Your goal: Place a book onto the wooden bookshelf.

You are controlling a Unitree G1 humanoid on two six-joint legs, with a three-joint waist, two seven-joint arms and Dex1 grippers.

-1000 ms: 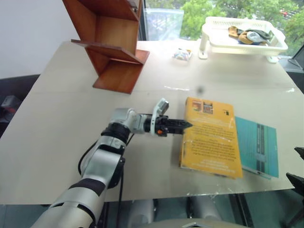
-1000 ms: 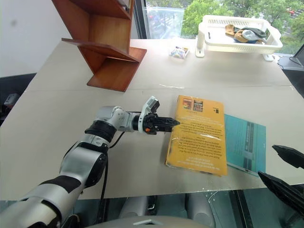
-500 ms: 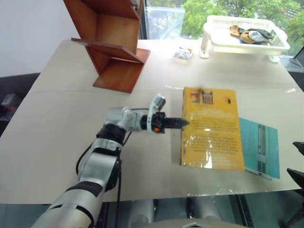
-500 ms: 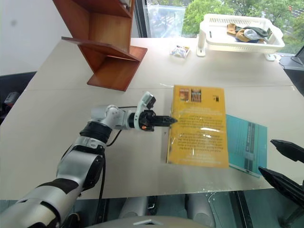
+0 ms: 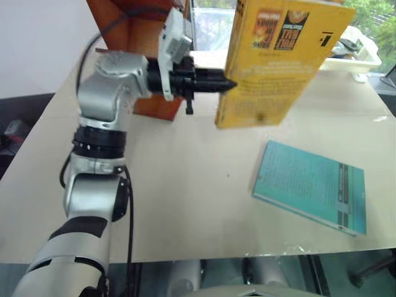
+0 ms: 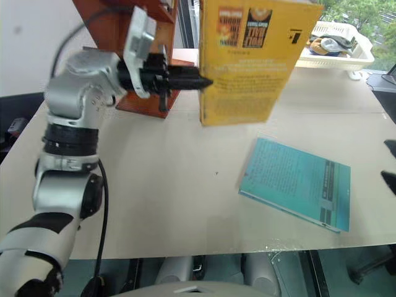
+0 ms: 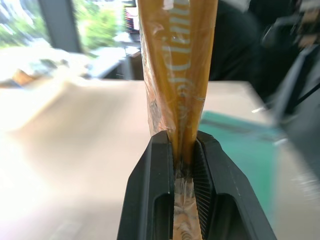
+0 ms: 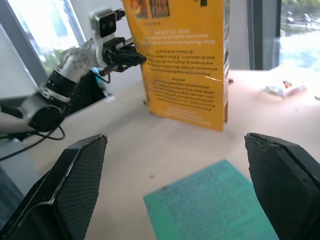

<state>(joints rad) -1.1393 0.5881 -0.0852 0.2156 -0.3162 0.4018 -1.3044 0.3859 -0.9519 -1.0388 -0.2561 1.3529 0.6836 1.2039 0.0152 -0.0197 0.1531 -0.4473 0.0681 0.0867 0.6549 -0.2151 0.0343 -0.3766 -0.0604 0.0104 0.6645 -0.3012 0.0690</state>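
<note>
The yellow-orange book [image 5: 272, 62] hangs upright above the table, its cover facing me. My left gripper [image 5: 224, 84] is shut on its left edge; in the left wrist view the two black fingers [image 7: 155, 190] pinch the wrapped book [image 7: 177, 75] between them. The wooden bookshelf [image 6: 99, 18] stands at the far left of the table, partly hidden behind my left arm. My right gripper [image 8: 175, 140] is open and holds nothing, its fingers wide apart, facing the lifted book [image 8: 185, 65] from the right.
A thin teal book [image 5: 309, 185] lies flat on the table at the right. A white basket tray [image 6: 337, 54] with small items stands at the back right. A small packet [image 8: 285, 87] lies near the window.
My left gripper has closed on the yellow book, raised it off the table and rolled it upright. The teal book beneath it now lies uncovered. The right gripper has moved out to the right.
</note>
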